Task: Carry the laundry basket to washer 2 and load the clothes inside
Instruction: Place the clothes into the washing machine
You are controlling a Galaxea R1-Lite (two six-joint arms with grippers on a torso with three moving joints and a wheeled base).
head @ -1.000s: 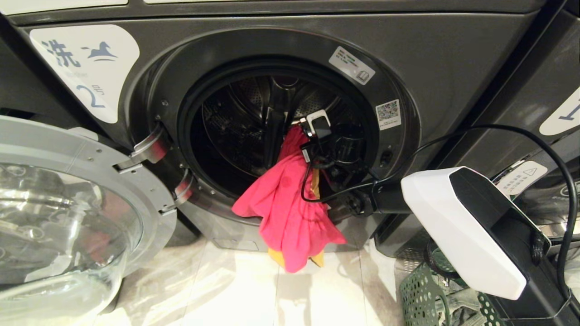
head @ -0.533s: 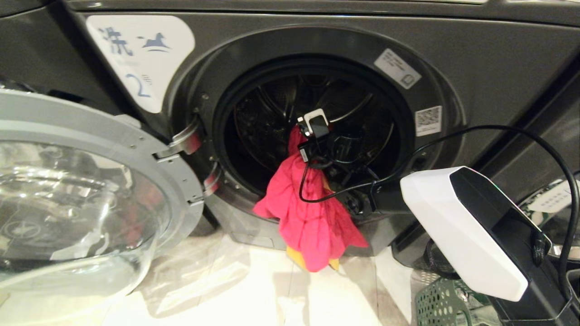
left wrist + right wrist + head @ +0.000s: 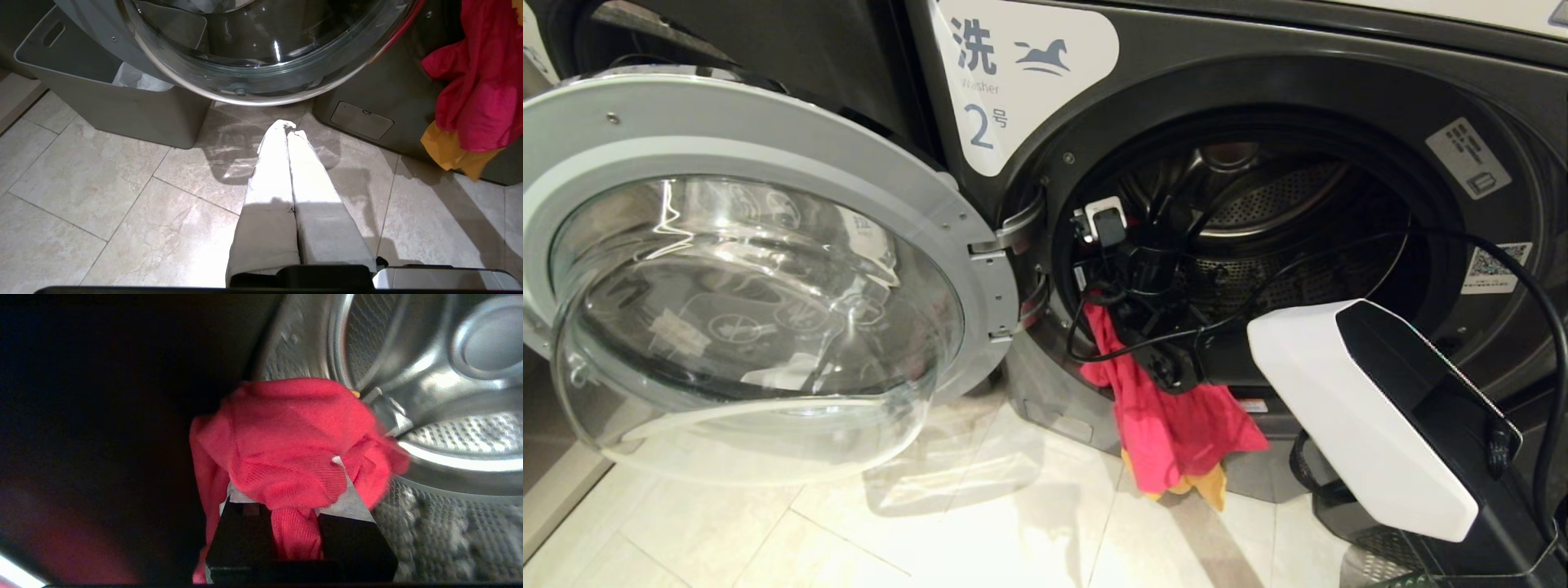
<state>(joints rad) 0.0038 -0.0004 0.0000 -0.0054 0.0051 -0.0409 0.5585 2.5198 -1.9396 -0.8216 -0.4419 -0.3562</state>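
Note:
Washer 2 stands with its round glass door swung wide open to the left. My right gripper is inside the drum, near the hinge side, shut on the bright pink-red garment. Cloth covers most of its fingers. The rest of the garment hangs out over the washer's lower rim, with the yellow-orange cloth dangling below it. My left gripper is shut and empty, low over the floor below the door. A sliver of the laundry basket shows under my right arm.
A grey bin with a white bag stands under the open door. A black cable loops from my right arm across the drum opening. Pale floor tiles lie in front of the washer.
The whole view has slid as the camera moved: washer and door now sit further right. The right gripper with the garment now stands at the opening's hinge side instead of its middle.

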